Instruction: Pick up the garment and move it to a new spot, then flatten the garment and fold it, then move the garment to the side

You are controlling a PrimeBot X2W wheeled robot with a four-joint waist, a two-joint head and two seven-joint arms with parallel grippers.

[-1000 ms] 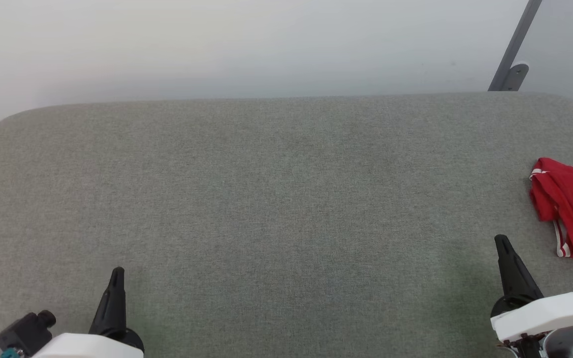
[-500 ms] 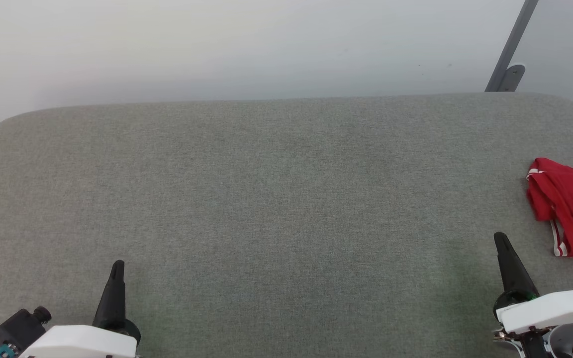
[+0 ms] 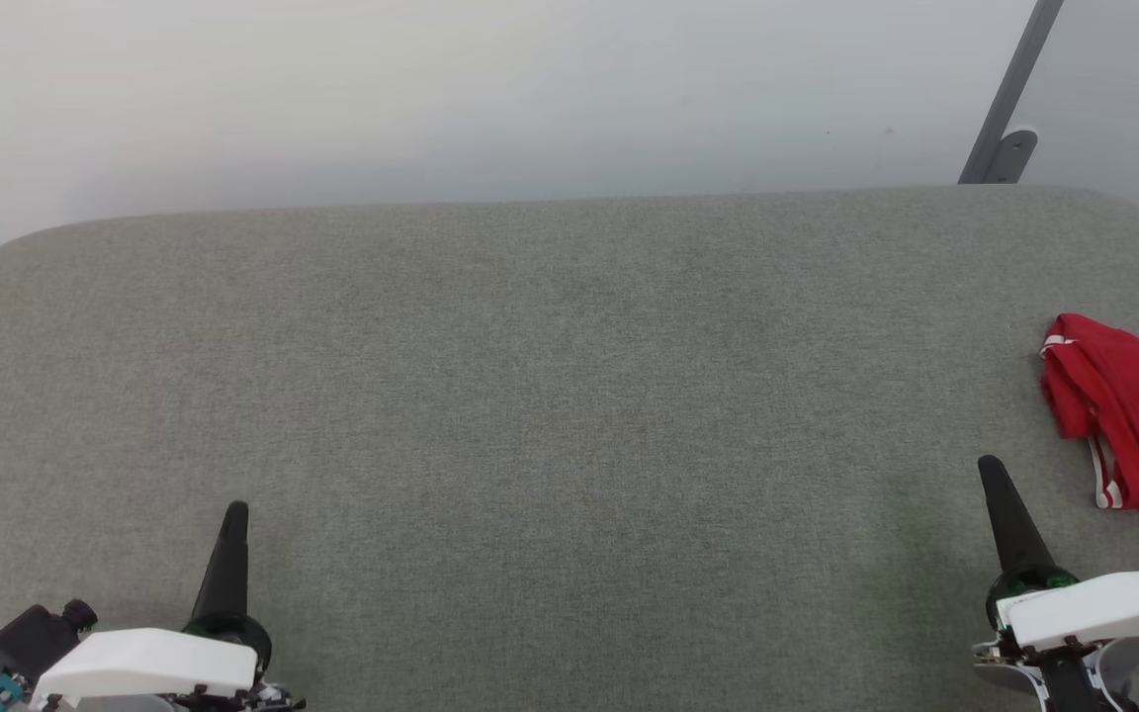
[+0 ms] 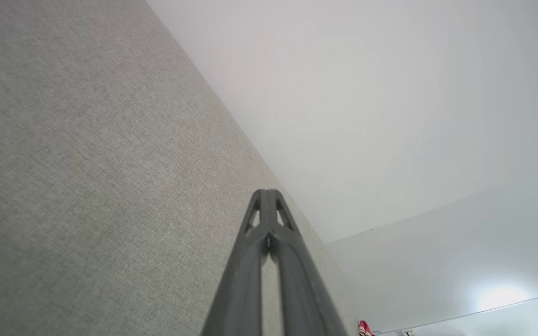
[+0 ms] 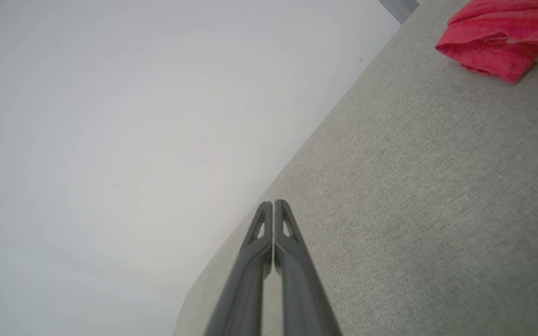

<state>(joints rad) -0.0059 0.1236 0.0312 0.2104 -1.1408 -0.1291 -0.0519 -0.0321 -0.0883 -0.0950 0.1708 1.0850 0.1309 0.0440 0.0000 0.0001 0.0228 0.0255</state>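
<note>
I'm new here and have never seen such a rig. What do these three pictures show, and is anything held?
This is a two-armed robot at a grey padded surface. The wide picture comes from a camera on its head, looking down: its left gripper is at lower left, its right gripper at lower right. The other two come from cameras on each wrist, looking along that arm's two dark fingers. Both pairs of fingers are pressed together and hold nothing. A folded red garment with white trim lies near the surface's right edge, apart from the right gripper.
</note>
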